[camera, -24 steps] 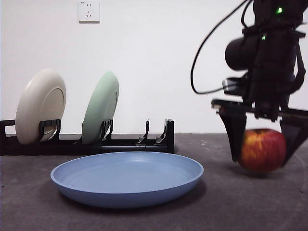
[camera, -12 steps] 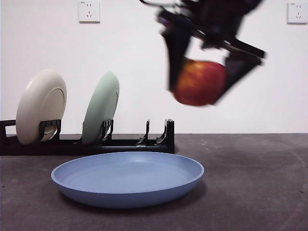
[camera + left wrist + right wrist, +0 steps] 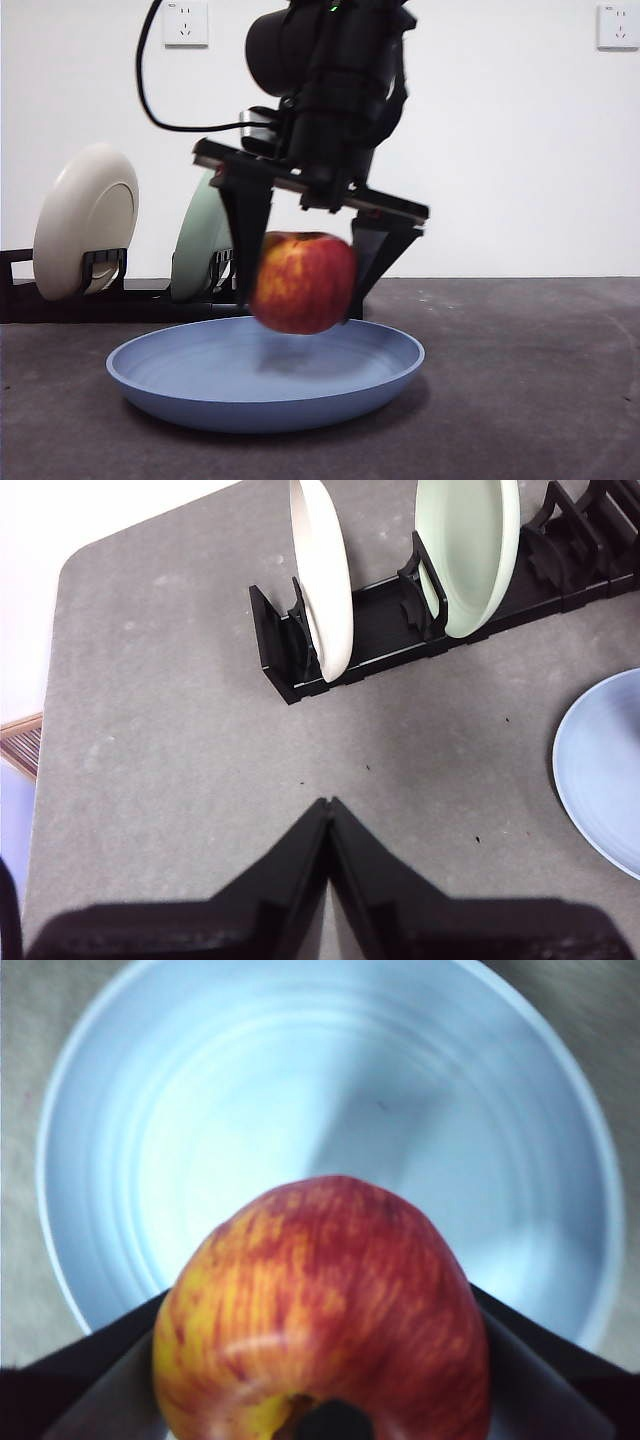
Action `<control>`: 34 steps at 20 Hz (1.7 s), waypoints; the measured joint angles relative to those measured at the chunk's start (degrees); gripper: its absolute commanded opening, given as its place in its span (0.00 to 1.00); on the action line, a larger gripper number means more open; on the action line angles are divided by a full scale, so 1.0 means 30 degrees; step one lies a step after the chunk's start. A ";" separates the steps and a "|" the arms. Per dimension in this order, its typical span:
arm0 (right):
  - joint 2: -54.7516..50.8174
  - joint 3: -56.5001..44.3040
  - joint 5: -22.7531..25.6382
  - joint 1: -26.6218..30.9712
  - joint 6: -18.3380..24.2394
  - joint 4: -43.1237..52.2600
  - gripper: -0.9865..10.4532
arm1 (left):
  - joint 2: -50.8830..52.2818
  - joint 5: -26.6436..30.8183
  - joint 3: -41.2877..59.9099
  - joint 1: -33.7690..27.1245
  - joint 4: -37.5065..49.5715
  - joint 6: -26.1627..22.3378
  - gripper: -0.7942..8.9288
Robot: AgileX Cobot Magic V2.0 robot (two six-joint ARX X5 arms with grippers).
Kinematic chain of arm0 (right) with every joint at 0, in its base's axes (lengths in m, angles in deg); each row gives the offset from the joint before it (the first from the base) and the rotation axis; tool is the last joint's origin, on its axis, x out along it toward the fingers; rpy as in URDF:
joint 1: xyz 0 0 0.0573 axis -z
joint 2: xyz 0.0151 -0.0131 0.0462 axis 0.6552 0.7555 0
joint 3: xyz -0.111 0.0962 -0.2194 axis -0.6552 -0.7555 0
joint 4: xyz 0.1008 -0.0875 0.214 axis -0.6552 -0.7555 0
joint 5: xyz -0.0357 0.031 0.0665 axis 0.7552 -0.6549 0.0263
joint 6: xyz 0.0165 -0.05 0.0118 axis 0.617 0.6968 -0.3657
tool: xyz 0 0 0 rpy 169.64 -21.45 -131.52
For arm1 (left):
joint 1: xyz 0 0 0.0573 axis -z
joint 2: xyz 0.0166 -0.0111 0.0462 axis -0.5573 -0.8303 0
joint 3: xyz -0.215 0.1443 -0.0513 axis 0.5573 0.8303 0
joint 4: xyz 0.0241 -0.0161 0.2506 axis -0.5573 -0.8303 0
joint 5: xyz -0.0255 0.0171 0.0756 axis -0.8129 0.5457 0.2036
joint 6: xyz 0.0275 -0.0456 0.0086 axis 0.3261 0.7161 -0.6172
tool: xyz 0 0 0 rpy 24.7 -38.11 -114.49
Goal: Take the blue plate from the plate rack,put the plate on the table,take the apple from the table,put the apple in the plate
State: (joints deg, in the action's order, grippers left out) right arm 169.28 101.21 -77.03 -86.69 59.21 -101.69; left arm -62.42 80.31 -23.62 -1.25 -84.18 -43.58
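Note:
The blue plate [image 3: 265,375] lies flat on the dark grey table [image 3: 520,400] in front of the black plate rack [image 3: 180,298]. My right gripper [image 3: 305,285] is shut on the red and yellow apple [image 3: 303,282] and holds it just above the plate's middle. In the right wrist view the apple [image 3: 325,1310] fills the space between the jaws, with the plate [image 3: 330,1100] right under it. My left gripper [image 3: 330,805] is shut and empty, hovering over bare table near the rack's end [image 3: 300,650]. An edge of the plate [image 3: 600,770] shows there.
The rack holds a cream plate [image 3: 85,220] and a pale green plate [image 3: 205,225], both upright; its other slots [image 3: 325,275] stand bare. A white wall with sockets [image 3: 185,22] rises behind the table.
My right gripper lifted the apple off the table at the right, carried it left in an arc, and has lowered it over the blue plate. The plate has not moved.

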 measured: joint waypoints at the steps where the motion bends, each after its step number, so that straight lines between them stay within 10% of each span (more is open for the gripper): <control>1: 0.0226 0.0080 -0.0015 -0.0102 0.0058 0.0306 0.11 | 0.0036 0.0007 0.0000 0.0000 0.0007 0.0000 0.08; 18: 0.1020 0.0102 0.0685 -0.0291 0.0131 0.0772 0.17 | 0.0036 0.0080 0.0000 0.0000 0.0000 -0.0007 0.08; 23: 0.1035 0.0102 0.0685 -0.0291 0.0131 0.1027 0.72 | 0.0036 0.0087 0.0000 0.0000 0.0007 -0.0080 0.08; 34: -0.0393 0.1195 0.1100 -0.0350 0.0219 -0.1042 0.71 | 0.0036 0.0095 0.0000 0.0000 0.0007 -0.0270 0.08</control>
State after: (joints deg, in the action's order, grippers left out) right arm 168.10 104.79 -73.73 -87.74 59.87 -104.82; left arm -62.32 80.59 -23.62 -1.25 -84.16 -44.39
